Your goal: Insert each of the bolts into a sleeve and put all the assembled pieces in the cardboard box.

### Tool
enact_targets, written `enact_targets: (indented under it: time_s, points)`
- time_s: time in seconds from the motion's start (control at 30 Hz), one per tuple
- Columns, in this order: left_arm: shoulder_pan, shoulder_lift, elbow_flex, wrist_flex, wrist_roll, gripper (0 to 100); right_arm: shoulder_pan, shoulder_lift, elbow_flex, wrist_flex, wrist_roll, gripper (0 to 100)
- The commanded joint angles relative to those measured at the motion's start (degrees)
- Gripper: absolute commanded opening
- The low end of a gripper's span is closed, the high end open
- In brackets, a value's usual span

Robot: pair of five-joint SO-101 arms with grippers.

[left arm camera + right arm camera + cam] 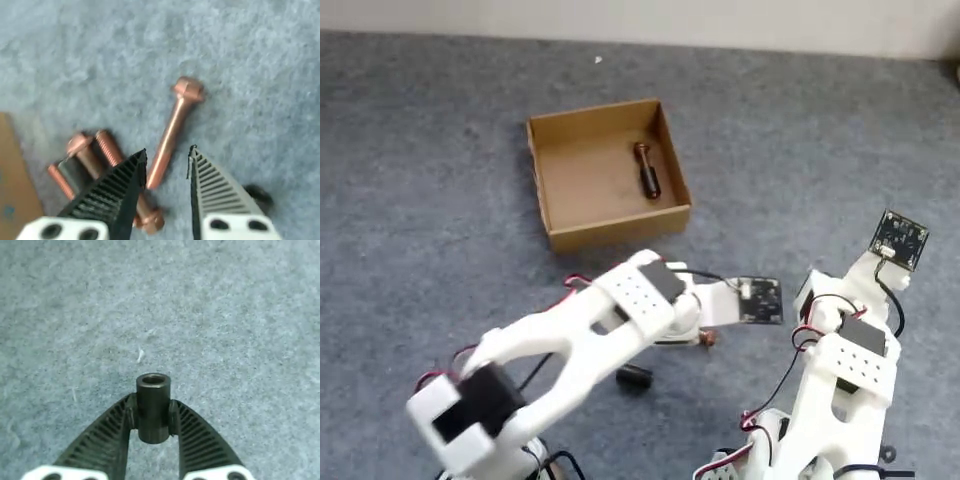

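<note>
A sleeve (153, 390) is gripped by the right pincer (152, 407); the left pincer (168, 149) is spread open above a bolt (172, 127)

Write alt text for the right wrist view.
The right end effector is shut on a dark sleeve, whose open bore faces the camera. Behind them is grey carpet, flecked with bits of pale lint.

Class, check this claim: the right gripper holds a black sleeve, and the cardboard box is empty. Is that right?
No. The cardboard box is not empty: the high view shows one assembled piece lying in it. The right gripper does hold the black sleeve.
</note>
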Motion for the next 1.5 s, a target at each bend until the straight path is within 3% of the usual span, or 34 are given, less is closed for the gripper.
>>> enact_targets:
  time_s: [0.0, 0.43, 0.7, 1.03, 1.47]
  points:
    - [2.6, 5.0, -6.4, -0.8, -0.5, 16, 0.5, -1.7, -0.5, -1.9, -0.1, 0.5]
    - [4.3, 16.0, -12.8, -0.8, -0.4, 15, 0.4, -1.7, -0.5, -1.9, 0.0, 0.5]
    - [7.7, 16.3, -12.6, -0.5, -0.4, 1, 0.4, -1.7, -0.5, -1.9, 0.0, 0.5]
    - [7.2, 15.9, -13.1, 4.3, -0.3, 1, 0.6, -1.7, -0.5, -1.9, 0.0, 0.5]
    - [-1.1, -1.9, -9.5, 8.4, 9.4, 1, 0.4, -2.1, -0.6, -1.8, 0.1, 0.6]
